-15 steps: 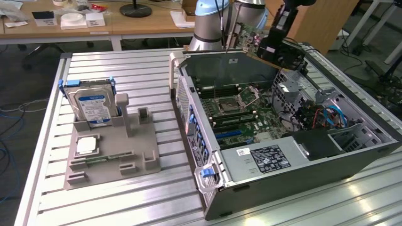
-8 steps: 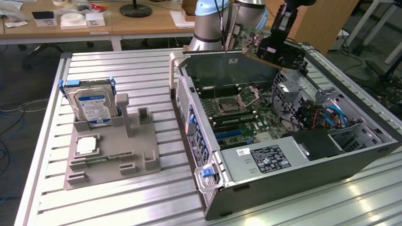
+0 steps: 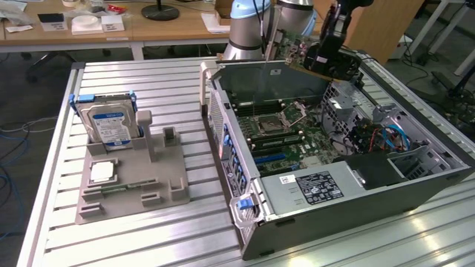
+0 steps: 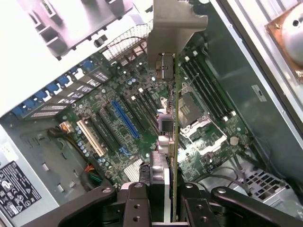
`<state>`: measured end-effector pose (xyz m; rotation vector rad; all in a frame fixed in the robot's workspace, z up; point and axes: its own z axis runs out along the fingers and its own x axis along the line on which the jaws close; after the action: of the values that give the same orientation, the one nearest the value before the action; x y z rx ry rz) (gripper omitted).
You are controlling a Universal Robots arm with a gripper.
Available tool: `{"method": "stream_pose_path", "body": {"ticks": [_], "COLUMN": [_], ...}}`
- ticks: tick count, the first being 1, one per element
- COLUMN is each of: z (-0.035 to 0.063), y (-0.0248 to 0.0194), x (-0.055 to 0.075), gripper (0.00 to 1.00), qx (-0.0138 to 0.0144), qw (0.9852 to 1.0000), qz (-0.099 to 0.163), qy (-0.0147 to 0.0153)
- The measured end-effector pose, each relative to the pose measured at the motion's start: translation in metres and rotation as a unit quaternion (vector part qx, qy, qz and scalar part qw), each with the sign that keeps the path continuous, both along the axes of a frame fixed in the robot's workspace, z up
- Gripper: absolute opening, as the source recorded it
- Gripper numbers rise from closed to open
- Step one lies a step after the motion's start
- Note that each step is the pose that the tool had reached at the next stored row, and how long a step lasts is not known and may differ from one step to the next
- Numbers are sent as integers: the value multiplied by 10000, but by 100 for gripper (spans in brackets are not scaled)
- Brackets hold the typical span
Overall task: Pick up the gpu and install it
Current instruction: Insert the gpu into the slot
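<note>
The gpu (image 3: 291, 51) is a green circuit-board card held in the air above the back of the open computer case (image 3: 434, 178). My gripper (image 3: 317, 58) is shut on it. In the wrist view the gpu (image 4: 173, 123) appears edge-on between my fingers (image 4: 137, 203), its silver end bracket (image 4: 176, 23) pointing away from them. My gripper (image 4: 163, 191) clamps the card at its near end. Below the card lies the motherboard (image 4: 118, 94) with its blue slot (image 4: 124, 118) and black slots; the card hangs clear above them, touching nothing.
A silver hard drive (image 3: 110, 125) stands upright in a grey fixture (image 3: 133, 189) at the exterior view's left. Inside the case sit a power supply (image 3: 312, 186) and blue cables (image 3: 393, 136). The arm's base (image 3: 248, 28) rises behind the case.
</note>
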<state>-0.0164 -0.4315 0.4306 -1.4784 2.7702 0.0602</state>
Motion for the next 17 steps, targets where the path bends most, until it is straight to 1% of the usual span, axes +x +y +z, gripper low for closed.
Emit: {"method": "stream_pose_path", "body": {"ticks": [4,8,13,17], "z": [0,0,0,0], "y": [0,0,0,0], "x": [0,0,2,11], "gripper": [28,28,28,28], "qx": [0,0,2,19], "qw": [9998,9991,9977,9963], "qz": [212,432,675,864], "qy": [0,0,0,-1]}}
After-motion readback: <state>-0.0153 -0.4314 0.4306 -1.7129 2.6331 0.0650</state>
